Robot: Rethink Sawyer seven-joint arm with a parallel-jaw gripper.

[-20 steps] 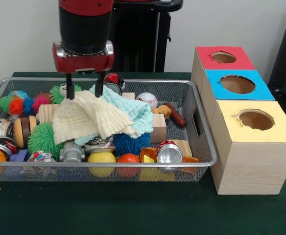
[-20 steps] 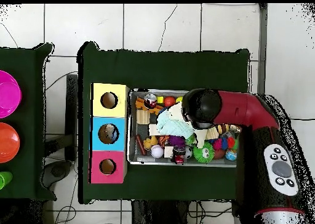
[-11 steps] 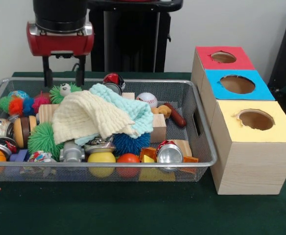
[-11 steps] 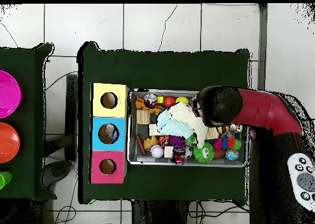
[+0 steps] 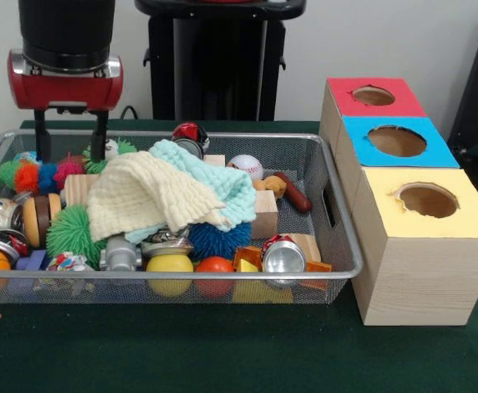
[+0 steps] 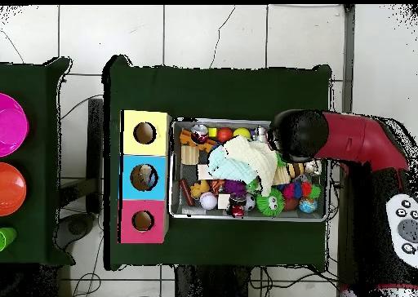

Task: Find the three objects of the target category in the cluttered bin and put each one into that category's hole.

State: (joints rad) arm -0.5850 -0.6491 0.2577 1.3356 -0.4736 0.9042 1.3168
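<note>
Three holes face you in the wooden box (image 5: 411,246) right of the bin: red (image 5: 373,96) farthest, blue (image 5: 397,141) in the middle, yellow (image 5: 428,200) nearest; from above you can see something lying in the blue one. The wire bin (image 5: 337,237) is crowded. A cream cloth (image 5: 145,196) and a pale blue cloth (image 5: 223,184) are heaped at its centre over wooden blocks, with a green spiky ball (image 5: 74,233), a baseball (image 5: 245,166), a crushed can (image 5: 281,255) and an orange ball (image 5: 214,266) around them. You'll find the gripper (image 5: 69,143) over the bin's left end, its fingers spread and empty, tips well above the toys.
</note>
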